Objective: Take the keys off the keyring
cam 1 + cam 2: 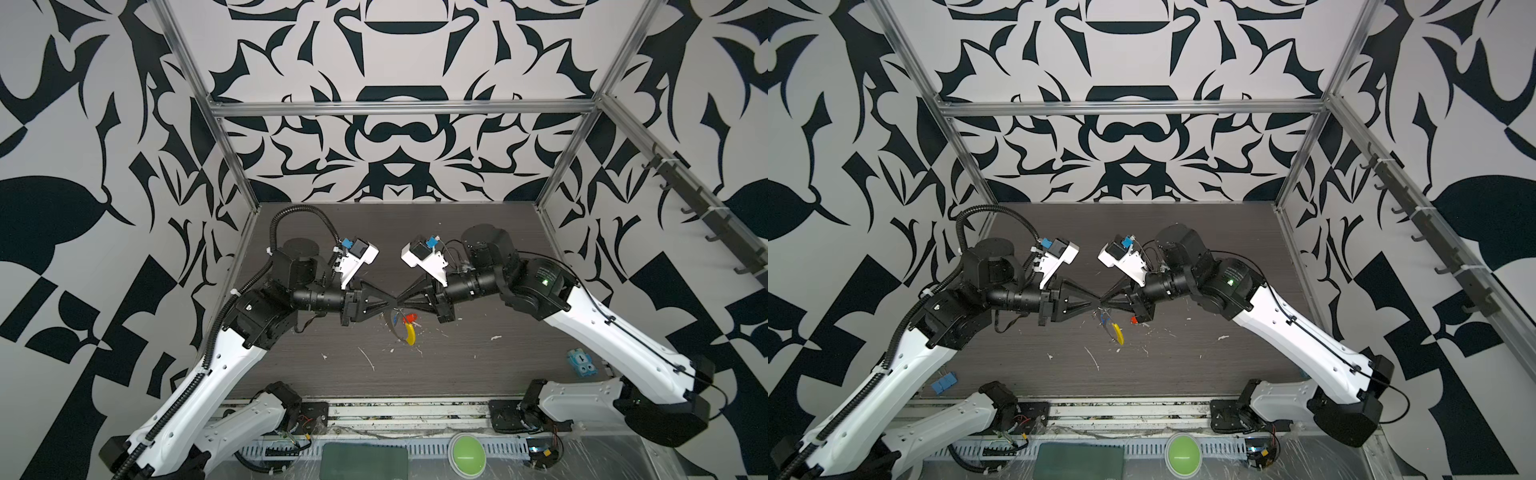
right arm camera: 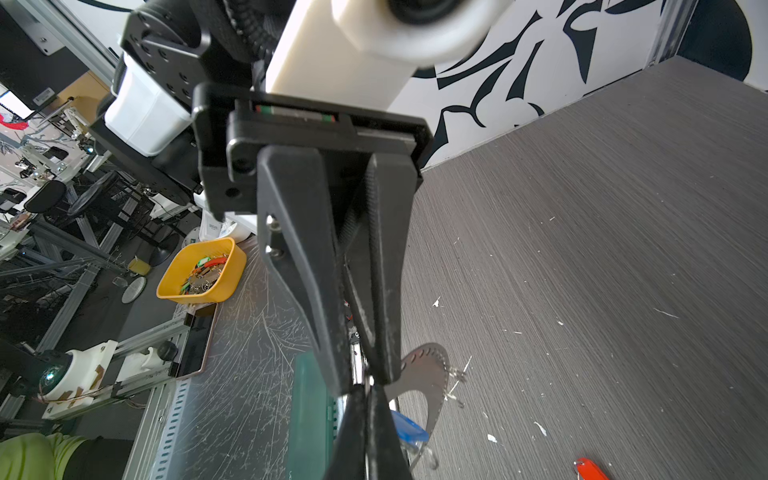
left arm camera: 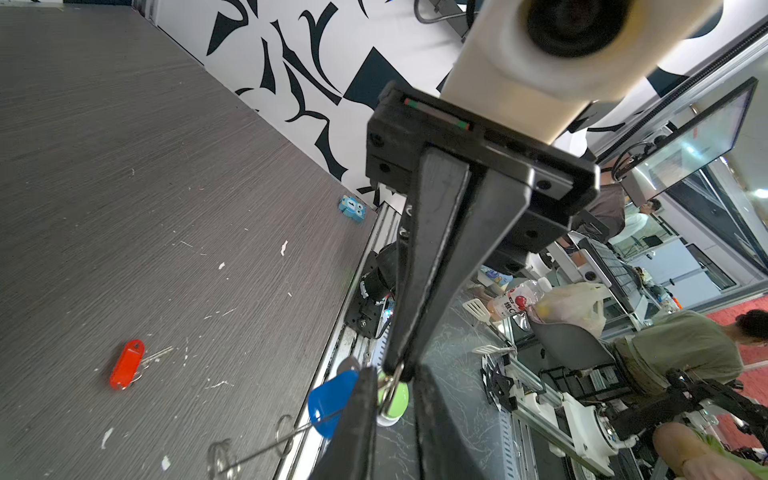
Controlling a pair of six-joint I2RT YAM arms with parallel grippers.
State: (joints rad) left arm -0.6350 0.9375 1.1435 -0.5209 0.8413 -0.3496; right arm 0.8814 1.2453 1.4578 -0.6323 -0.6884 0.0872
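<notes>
Both grippers meet tip to tip above the middle of the table in both top views. My right gripper (image 1: pixel 400 306) is shut on a small silver ring (image 3: pixel 390 384) next to the blue key (image 3: pixel 330 401). My left gripper (image 1: pixel 393 306) has its jaws a narrow gap apart, around that ring and the right fingertips (image 3: pixel 395 365). The keyring hangs below them. Its grey notched arc (image 2: pixel 432 374) and thin wire (image 3: pixel 266 444) show in the wrist views, and its yellow sleeve (image 1: pixel 410 336) hangs just below the grippers. The red key (image 3: pixel 126 363) lies on the table, off the keyring.
A light-blue block (image 1: pixel 581 362) sits near the table's right front edge. Blue clips (image 1: pixel 944 383) lie at the left front. White scraps litter the dark table (image 1: pixel 478 249). A green button (image 1: pixel 467 453) and a green pad (image 1: pixel 365 461) are in front, and a yellow bin (image 2: pixel 203 270) is off the table.
</notes>
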